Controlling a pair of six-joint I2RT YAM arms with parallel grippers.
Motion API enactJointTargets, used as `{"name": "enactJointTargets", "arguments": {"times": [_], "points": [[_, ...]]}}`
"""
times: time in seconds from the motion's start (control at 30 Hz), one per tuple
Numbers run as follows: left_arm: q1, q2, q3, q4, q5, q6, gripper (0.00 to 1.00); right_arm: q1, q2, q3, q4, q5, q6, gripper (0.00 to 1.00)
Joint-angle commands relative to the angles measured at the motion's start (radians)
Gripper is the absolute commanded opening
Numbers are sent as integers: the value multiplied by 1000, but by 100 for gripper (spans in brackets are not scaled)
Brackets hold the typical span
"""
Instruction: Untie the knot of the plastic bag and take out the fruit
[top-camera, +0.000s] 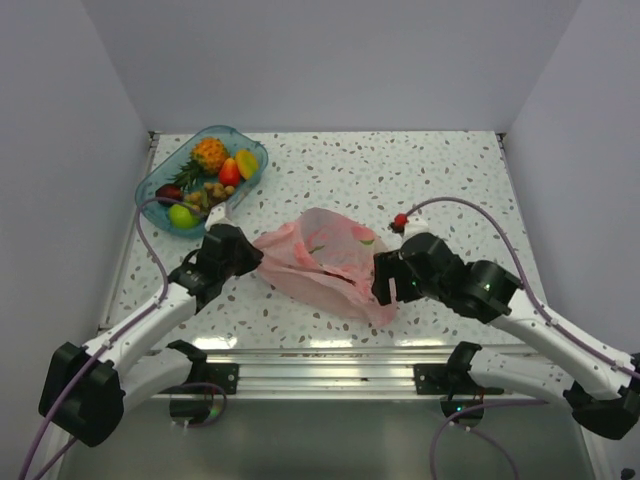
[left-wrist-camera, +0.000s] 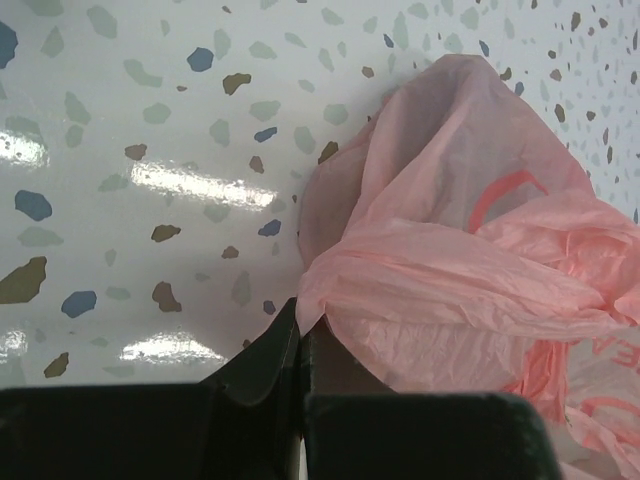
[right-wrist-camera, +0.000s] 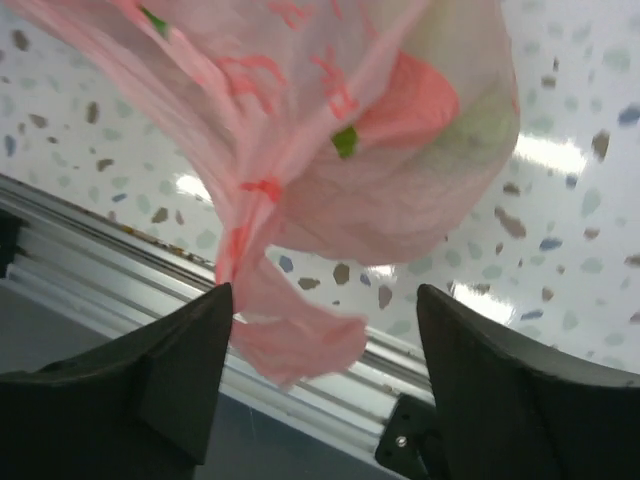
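Right gripper (right-wrist-camera: 322, 300) hangs released, jaws wide either side of the bag's (right-wrist-camera: 330, 150) tail, nothing held. Left gripper (left-wrist-camera: 298, 318) is clamped on the bag's edge at its tips. A one-sided pull could drag the bag and tighten the knot (right-wrist-camera: 262, 190).

A: Your left arm (top-camera: 150, 322) reaches from its base forward and to the right. On your left gripper (top-camera: 248, 256) the fingers (left-wrist-camera: 262, 368) are pressed flat together, and an edge of the plastic bag (left-wrist-camera: 450, 250) is pinched at their tips.

B: Your right arm (top-camera: 545, 322) comes in from the right side and points to the left, toward the other arm. On your right gripper (top-camera: 385, 280) the two fingers (right-wrist-camera: 180, 370) stand wide apart and clamp nothing. The two grippers face each other, near but not touching.
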Motion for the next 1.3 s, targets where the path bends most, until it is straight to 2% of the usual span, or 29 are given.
{"name": "enactJointTargets", "arguments": {"times": [0.0, 0.17, 0.27, 0.47, 0.8, 1.0, 1.07, 1.13, 1.17, 1.23, 1.27], "points": [[6, -33, 4, 74, 33, 121, 1, -1, 86, 232, -27, -45, -259, 80], [6, -28, 25, 77, 61, 172, 2, -1, 303, 432, -35, -112, -462, 90], [6, -20, 33, 75, 70, 184, 3, -1, 396, 473, 20, -132, -541, 92], [4, -24, 36, 69, 80, 201, 3, -1, 543, 444, 164, -197, -571, 93], [4, -33, 24, 51, 101, 238, 3, 19, 706, 407, 347, -195, -589, 94], [4, -28, 23, 54, 119, 246, 3, 30, 813, 410, 419, -123, -598, 94], [4, -27, 27, 55, 127, 249, 3, 28, 847, 426, 426, -54, -597, 89], [6, -27, 24, 55, 139, 256, 3, 19, 858, 436, 442, 11, -627, 80], [4, -27, 20, 55, 142, 259, 3, 12, 864, 458, 449, 19, -626, 65], [4, -25, 5, 57, 150, 266, 3, -27, 884, 487, 450, 24, -615, 48], [4, -25, -1, 55, 150, 267, 3, -44, 887, 511, 458, 27, -611, 31]]}}
